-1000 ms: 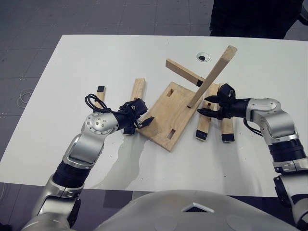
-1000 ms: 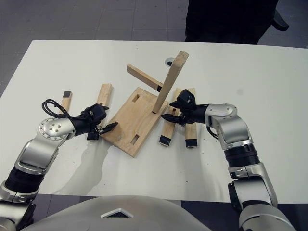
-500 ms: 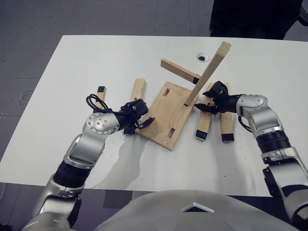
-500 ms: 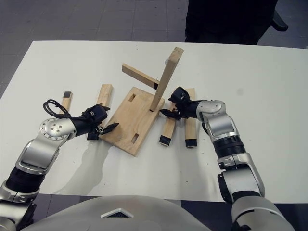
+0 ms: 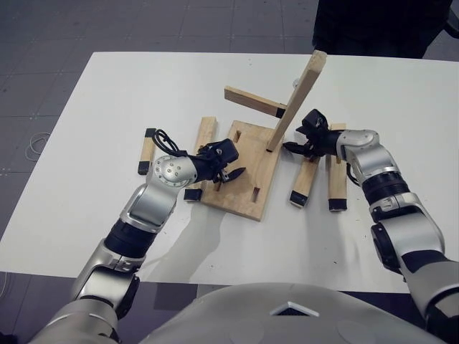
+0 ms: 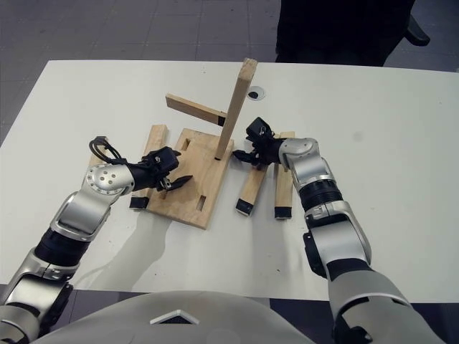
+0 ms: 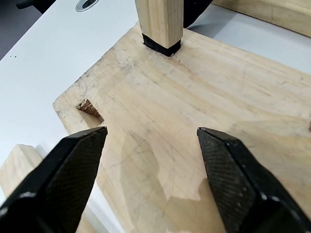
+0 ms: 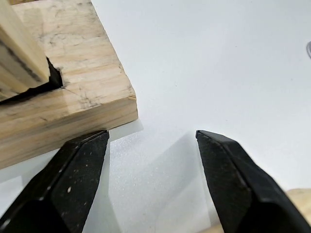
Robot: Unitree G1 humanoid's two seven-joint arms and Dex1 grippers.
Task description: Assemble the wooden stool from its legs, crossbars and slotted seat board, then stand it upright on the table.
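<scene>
The white tabletop [image 5: 107,93] is carrying all the stool parts. The slotted seat board [image 5: 247,183] is lying flat near its middle, turned at an angle to the tabletop's edges, with its rectangular slots facing up. One leg [image 5: 295,97] is standing in the slot at the board's far right corner, its dark-capped foot sitting in the slot and its top leaning away towards the far edge. A crossbar [image 5: 251,102] is sticking out from that leg about halfway up, pointing to the robot's left and hanging above the tabletop.

Two loose legs [image 5: 305,175] are lying side by side just right of the board, dark caps at their near ends. Another loose piece [image 5: 206,133] is lying along the board's left edge, partly hidden by the left arm, and a shorter piece [image 5: 146,150] is lying further left, well apart from the board.

The left claw [image 7: 150,132] is hanging over the left half of the seat board with its fingers [image 7: 73,165] spread wide, gripping nothing. The right claw [image 8: 151,133] is also spread and gripping nothing, and is sitting low over bare tabletop just beside the board's far right corner, close to the foot of the standing leg.

A small round cable hole [image 6: 256,92] is lying beyond the standing leg.
</scene>
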